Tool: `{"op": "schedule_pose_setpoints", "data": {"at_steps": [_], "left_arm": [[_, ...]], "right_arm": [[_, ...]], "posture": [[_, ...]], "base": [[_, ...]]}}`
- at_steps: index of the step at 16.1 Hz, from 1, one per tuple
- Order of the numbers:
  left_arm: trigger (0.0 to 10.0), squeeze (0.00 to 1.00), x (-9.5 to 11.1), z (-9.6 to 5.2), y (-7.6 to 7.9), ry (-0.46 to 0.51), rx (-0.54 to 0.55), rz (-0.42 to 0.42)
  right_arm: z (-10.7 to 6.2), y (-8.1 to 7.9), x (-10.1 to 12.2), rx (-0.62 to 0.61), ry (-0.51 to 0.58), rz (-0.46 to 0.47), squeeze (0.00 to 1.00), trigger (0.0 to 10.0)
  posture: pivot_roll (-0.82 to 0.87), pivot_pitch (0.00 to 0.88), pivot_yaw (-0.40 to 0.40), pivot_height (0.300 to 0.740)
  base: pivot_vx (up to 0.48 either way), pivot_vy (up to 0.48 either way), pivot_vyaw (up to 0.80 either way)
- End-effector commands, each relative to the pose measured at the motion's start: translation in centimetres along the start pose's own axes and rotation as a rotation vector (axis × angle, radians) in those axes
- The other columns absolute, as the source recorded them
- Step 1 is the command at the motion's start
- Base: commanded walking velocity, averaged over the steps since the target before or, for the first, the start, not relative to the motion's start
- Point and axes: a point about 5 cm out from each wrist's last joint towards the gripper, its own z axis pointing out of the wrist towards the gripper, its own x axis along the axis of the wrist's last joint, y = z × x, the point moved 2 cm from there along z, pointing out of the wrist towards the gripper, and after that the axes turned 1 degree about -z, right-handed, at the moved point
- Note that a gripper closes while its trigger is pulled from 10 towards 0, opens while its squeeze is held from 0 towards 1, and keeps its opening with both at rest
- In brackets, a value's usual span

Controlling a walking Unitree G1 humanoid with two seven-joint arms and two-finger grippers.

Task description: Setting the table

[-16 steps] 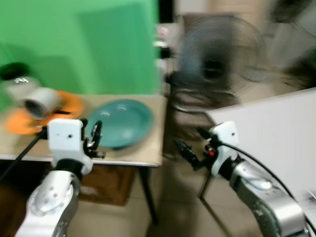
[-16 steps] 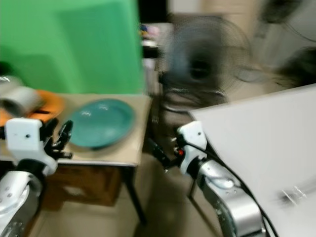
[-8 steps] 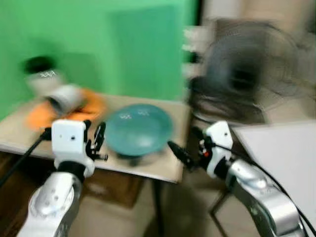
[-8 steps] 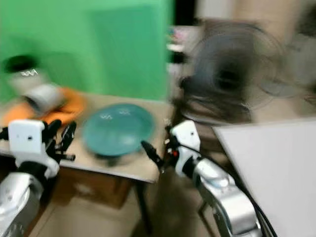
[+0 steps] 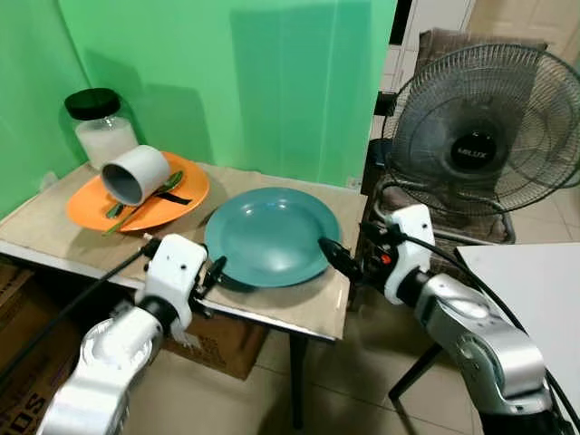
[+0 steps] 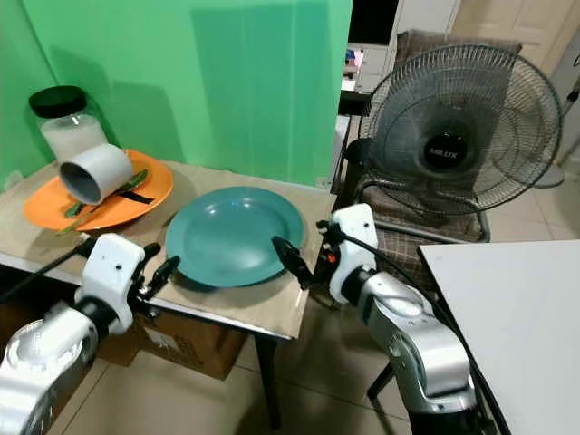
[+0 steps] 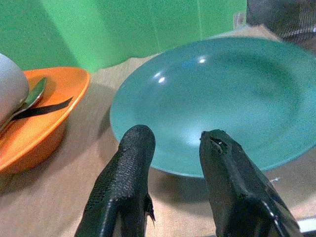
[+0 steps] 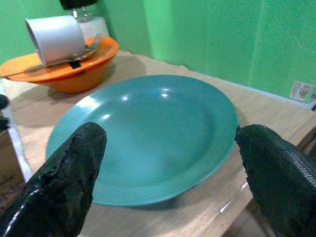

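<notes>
Black fingers of the right gripper [image 8: 168,163] stand wide apart, pointing at the near right rim of the teal plate [image 5: 270,236]; in the head views the gripper [image 6: 288,259] hovers just off the right edge of the table [image 5: 299,308], close to the plate, contact not clear. Left gripper [image 7: 173,148] has its fingers [image 7: 136,148] a little apart, aimed at the plate's near left rim, not touching it. In the head views it [image 5: 215,270] sits at the table's front edge, just beside the plate.

Teal plate lies flat on the table's right part, empty, upright. Table has a tan top on dark legs.

To the plate's left, near but apart, is an orange plate [image 5: 91,204]. On it a grey cup [image 5: 136,174] lies tipped on its side, mouth toward the front left. A metal spoon [image 5: 168,184] lies on the orange plate, its handle running under the cup; a black strip [image 7: 42,109] lies across the plate by it. Behind the orange plate stands a glass jar [image 5: 106,138] with a black lid, white stuff inside.

Green backdrop [image 5: 227,82] hangs behind the table. Cardboard box [image 5: 231,340] sits under the table. To the right stands a dark floor fan [image 5: 480,136] in front of a chair [image 6: 412,54]. White tabletop [image 6: 517,326] at far right, well apart from the plate. Floor is beige tile [image 5: 344,390].
</notes>
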Motion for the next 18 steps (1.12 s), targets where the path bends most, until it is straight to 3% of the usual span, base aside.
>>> {"op": "schedule_pose_setpoints", "data": {"at_steps": [1,2,3,5,6,10,13,15,18], "left_arm": [[10.0,0.00,-0.3,0.7,-0.9,-0.003,-0.012,0.042],[10.0,0.00,-0.4,1.3,-1.5,-0.005,-0.013,0.065],[10.0,0.00,-0.5,3.1,-3.1,0.016,-0.004,0.089],[10.0,0.00,-0.7,4.6,-3.7,0.032,-0.012,0.109],[10.0,0.00,-1.0,5.1,-3.8,0.033,-0.012,0.129],[10.0,0.00,-2.8,7.1,-2.9,0.064,-0.070,0.067],[10.0,0.00,-4.3,7.5,-2.1,-0.002,-0.148,0.077],[10.0,0.00,-5.7,7.4,-2.2,-0.056,-0.174,0.110],[10.0,0.00,-6.2,7.1,-2.5,-0.070,-0.188,0.117]], "right_arm": [[0.4,0.0,0.4,0.016,0.017,0.010,1.00,10.0],[0.6,0.0,0.6,0.022,0.022,0.021,1.00,10.0],[1.0,-0.2,0.6,0.045,0.020,0.040,1.00,10.0],[1.3,-0.6,0.6,0.079,0.015,0.038,1.00,10.0],[1.4,-0.7,0.5,0.089,0.015,0.052,1.00,10.0],[2.1,-0.8,0.9,0.091,0.037,0.074,1.00,10.0],[2.6,-0.9,1.4,0.092,0.048,0.067,1.00,10.0],[3.0,-0.8,1.7,0.094,0.054,0.070,1.00,10.0],[3.5,-0.5,1.3,0.079,0.009,0.075,1.00,10.0]], "posture": [[0.05,0.001,0.004,0.740],[0.05,0.003,0.002,0.740],[0.04,0.011,-0.005,0.740],[0.03,0.021,-0.005,0.740],[0.03,0.023,-0.006,0.740],[0.01,0.034,-0.010,0.740],[0.01,0.035,-0.010,0.740],[0.01,0.034,-0.010,0.740],[0.02,0.033,-0.013,0.740]], "base": [[0.000,0.000,0.00],[0.000,0.000,0.00],[0.000,0.000,0.00],[0.000,0.000,0.00],[0.000,0.000,0.00],[0.000,0.000,0.00],[0.000,0.000,0.00],[0.000,0.000,0.00],[0.000,0.000,0.00]]}}
